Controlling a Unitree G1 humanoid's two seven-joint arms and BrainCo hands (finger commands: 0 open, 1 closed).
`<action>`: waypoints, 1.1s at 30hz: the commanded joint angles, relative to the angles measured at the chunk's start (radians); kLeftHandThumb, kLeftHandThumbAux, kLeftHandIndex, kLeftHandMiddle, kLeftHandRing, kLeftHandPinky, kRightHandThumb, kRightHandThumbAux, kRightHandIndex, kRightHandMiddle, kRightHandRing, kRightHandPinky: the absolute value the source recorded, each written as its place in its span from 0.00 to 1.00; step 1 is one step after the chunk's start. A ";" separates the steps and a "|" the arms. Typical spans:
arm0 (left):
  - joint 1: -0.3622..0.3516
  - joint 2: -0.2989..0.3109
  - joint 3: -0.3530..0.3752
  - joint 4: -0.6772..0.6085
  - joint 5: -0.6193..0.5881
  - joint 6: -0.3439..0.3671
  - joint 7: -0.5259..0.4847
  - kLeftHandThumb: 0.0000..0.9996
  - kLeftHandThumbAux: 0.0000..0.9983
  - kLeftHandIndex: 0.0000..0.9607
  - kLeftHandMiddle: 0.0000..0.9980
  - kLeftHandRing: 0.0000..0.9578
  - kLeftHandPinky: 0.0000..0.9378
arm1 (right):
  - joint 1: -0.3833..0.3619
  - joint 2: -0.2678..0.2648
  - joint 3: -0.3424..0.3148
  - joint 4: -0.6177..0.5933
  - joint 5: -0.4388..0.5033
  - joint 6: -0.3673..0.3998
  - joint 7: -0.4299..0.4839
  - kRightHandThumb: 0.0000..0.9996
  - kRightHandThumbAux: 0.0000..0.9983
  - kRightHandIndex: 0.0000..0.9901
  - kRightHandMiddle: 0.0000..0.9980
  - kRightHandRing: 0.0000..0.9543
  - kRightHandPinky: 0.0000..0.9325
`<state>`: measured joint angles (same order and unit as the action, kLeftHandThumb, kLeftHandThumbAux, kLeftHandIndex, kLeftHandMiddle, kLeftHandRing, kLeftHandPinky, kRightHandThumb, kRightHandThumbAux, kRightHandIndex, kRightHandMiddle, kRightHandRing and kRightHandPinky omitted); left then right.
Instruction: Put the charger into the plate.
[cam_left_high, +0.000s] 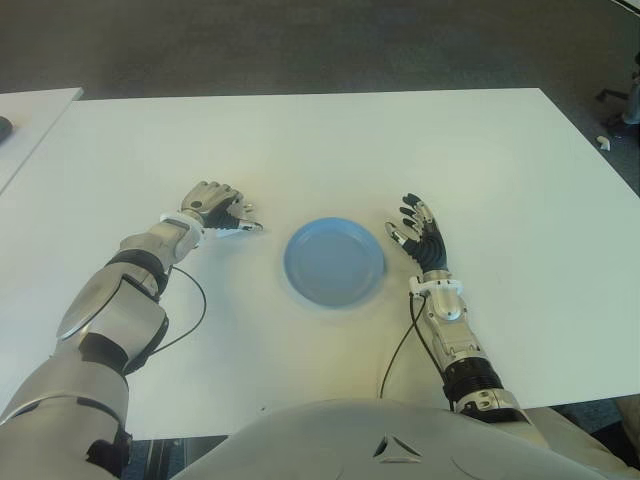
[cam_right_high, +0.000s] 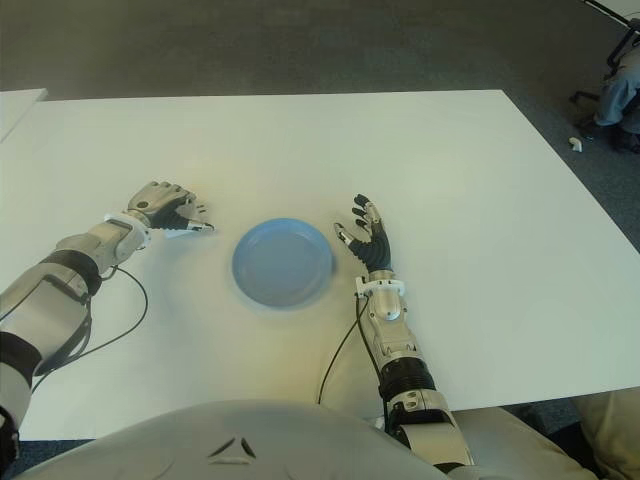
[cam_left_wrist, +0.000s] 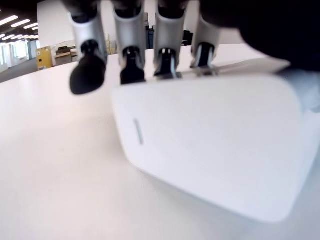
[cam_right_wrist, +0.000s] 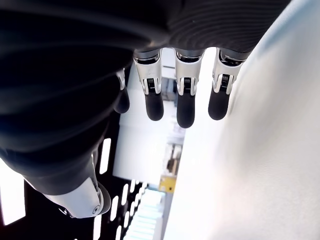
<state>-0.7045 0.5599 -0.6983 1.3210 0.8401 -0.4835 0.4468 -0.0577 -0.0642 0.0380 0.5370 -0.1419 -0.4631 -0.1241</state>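
While unmarked, charger (cam_left_wrist: 210, 145) under left hand (cam_left_high: 212, 208), beside plate (cam_left_high: 334, 263).

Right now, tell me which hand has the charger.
The left hand, left of the blue plate, curls over the white charger. The right hand is open, holding nothing.

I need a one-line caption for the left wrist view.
Left hand curls its fingers over the white charger on the table.

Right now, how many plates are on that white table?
1. The blue plate sits on the table between the left hand, which covers the white charger, and the right hand.
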 joint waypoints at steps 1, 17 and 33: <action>0.063 -0.003 -0.001 0.010 0.007 0.014 0.014 0.70 0.65 0.75 0.80 0.82 0.84 | 0.202 0.010 0.018 0.164 -0.017 0.161 0.004 0.03 0.72 0.12 0.16 0.17 0.20; 0.103 0.031 0.093 -0.071 -0.069 -0.089 0.143 0.82 0.66 0.79 0.83 0.86 0.87 | 0.178 0.001 0.012 0.210 -0.001 0.149 0.033 0.00 0.60 0.14 0.19 0.20 0.20; 0.134 0.056 0.191 -0.231 -0.112 -0.169 0.156 0.89 0.65 0.83 0.85 0.88 0.90 | 0.163 0.004 0.005 0.229 0.013 0.151 0.043 0.00 0.57 0.14 0.20 0.20 0.20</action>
<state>-0.6028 0.6027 -0.5416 1.1479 0.7627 -0.6291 0.5892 -0.0623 -0.0719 0.0385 0.5408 -0.1326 -0.4632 -0.1015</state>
